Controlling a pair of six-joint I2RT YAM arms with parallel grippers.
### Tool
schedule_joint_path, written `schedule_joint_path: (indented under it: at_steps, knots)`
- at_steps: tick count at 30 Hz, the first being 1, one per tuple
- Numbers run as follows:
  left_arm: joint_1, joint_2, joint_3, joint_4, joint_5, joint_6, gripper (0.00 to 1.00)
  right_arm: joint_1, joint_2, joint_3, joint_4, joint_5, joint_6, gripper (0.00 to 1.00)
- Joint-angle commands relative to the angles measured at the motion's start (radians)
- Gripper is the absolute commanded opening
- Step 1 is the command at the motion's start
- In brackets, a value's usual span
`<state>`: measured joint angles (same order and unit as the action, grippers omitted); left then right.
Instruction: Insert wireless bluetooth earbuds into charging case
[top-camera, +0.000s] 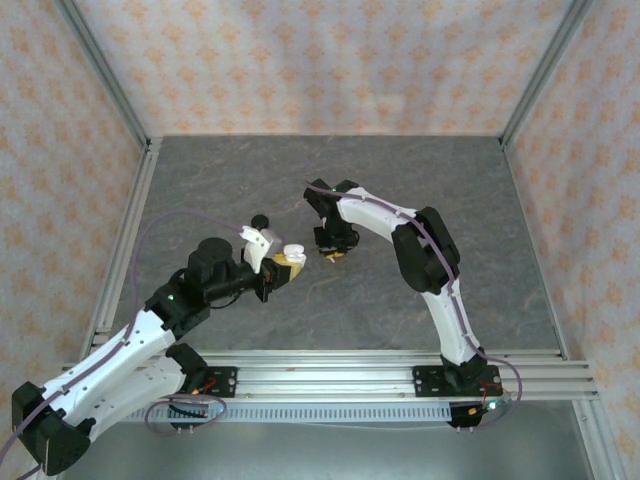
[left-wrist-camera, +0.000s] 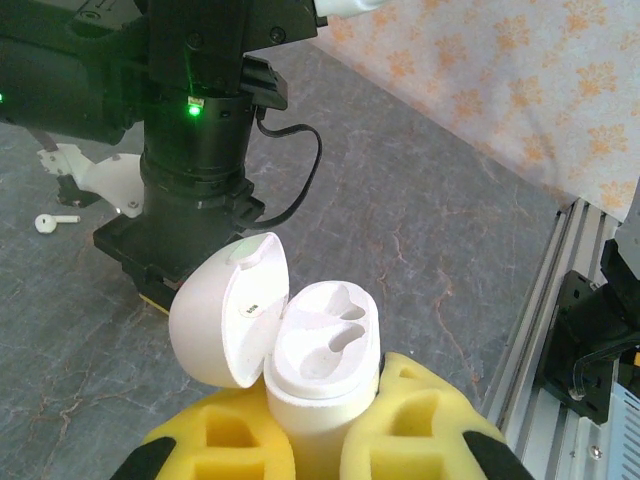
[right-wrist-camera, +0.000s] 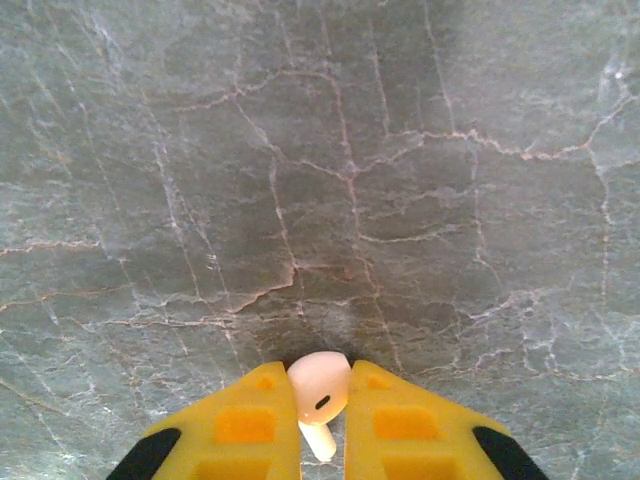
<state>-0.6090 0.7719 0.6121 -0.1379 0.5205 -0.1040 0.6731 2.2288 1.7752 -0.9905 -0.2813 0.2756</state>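
The left claw (left-wrist-camera: 322, 455) is clenched on the white charging case (left-wrist-camera: 322, 365), which stands upright between its yellow pads, lid swung open to the left and both sockets showing. The right claw (right-wrist-camera: 322, 425) pinches a white earbud (right-wrist-camera: 320, 385) between its fingertips, stem pointing back toward the wrist, with the grey table (right-wrist-camera: 300, 150) beyond. Past the case and the right arm (left-wrist-camera: 195, 140), a second white earbud (left-wrist-camera: 56, 221) lies on the table.

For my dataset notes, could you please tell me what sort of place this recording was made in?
Most likely a lab robot test cell, not a home: the left arm and right arm bolted to an aluminium rail, a grey marbled tabletop, and patterned backdrop walls on metal frame posts.
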Motion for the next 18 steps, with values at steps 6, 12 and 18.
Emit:
schedule_joint_path:
  at_steps: [6,12,18]
  knots:
    - [-0.011,-0.006,0.021,0.027,0.007,-0.001,0.0,-0.016,-0.108,-0.096,0.083,-0.031,0.035,0.11]
    - [-0.012,0.013,0.077,0.027,-0.007,0.017,0.0,-0.032,-0.281,-0.189,0.165,-0.038,0.083,0.11]
    - [-0.014,0.046,0.125,0.064,-0.022,0.03,0.0,-0.038,-0.439,-0.23,0.211,-0.018,0.116,0.12]
